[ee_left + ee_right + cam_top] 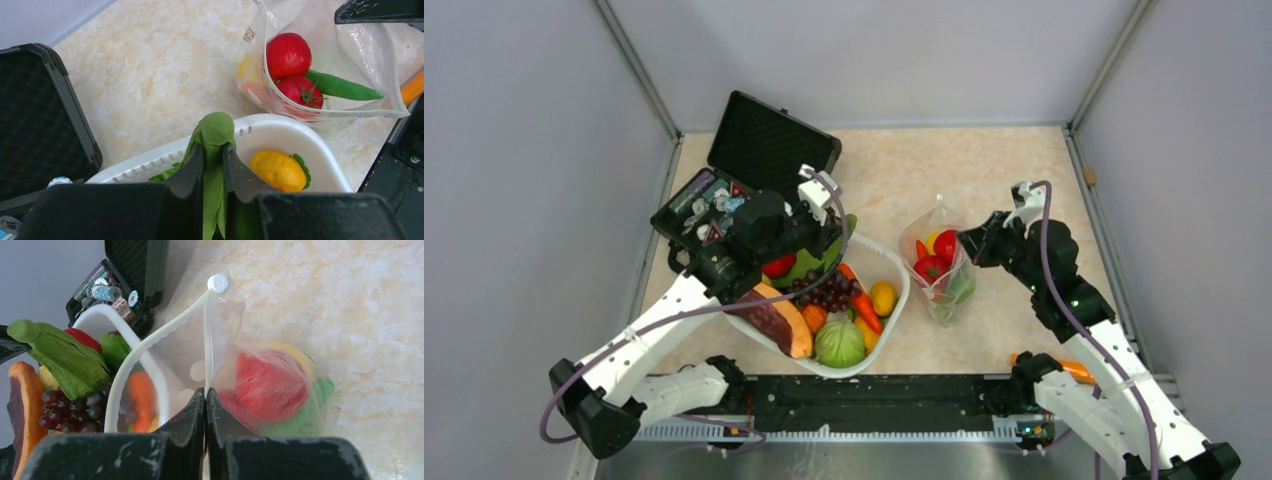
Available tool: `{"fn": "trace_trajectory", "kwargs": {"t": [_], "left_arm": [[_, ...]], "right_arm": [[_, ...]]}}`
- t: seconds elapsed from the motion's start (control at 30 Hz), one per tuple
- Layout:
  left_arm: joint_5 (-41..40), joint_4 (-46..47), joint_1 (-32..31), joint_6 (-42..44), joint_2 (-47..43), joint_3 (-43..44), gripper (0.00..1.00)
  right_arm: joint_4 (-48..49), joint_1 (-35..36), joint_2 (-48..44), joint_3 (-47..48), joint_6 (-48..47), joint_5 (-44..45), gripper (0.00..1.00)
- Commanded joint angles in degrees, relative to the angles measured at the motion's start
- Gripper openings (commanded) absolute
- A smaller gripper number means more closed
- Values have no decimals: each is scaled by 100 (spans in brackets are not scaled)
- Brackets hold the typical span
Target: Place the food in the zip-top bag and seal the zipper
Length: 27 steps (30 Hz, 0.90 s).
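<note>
The clear zip-top bag (939, 268) stands open on the table right of the white basket. It holds two red tomatoes (287, 54), a long green pod (342, 87) and a yellow lemon (932, 240). My right gripper (205, 397) is shut on the bag's mouth edge, pinching the zipper strip (207, 340) and holding it up; it shows in the top view (969, 243). My left gripper (213, 155) is shut on a green leafy piece (216, 129), held above the basket's far rim, short of the bag; it shows in the top view (829, 232).
The white oval basket (906, 290) holds a papaya slice (776, 320), grapes (829, 290), carrots, a green cabbage (840, 343) and a yellow-orange fruit (277, 170). An open black case (769, 145) stands behind the basket. An orange item (1074, 370) lies by the right arm's base.
</note>
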Motion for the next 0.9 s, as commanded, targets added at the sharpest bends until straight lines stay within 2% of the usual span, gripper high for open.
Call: {"fn": "trace_trajectory", "kwargs": {"t": [0.0,0.07,0.13,0.23,0.4,0.53,0.57,0.7,0.8,0.87], "left_arm": [[269,697,65,-226,-431,-125,13],[454,616,70,-95,-442,-138,24],[612,269,70,92,-343,-83,31],[1068,-398,65,396,-84,13,51],[1401,-1132,69,626,127,155,68],[1612,-1009,67,548,-124,127,70],[1863,-603,61,534,-184,84,71],[2915,-994,38,596,7,0,71],[2953,-1066,-61,562,429,-4,69],[2878,-802,-106,261,657,-83,66]], "right_arm": [[147,23,-86,159,0,59,0],[176,25,-74,151,0,35,0],[199,23,-47,151,6,3,0],[189,22,-27,178,7,-22,0],[174,18,-52,173,9,22,0],[183,18,-31,169,38,-11,0],[179,18,-27,168,38,-7,0],[181,20,-27,168,54,8,0],[232,20,-11,160,102,-10,0],[258,18,23,161,126,-36,0]]}}
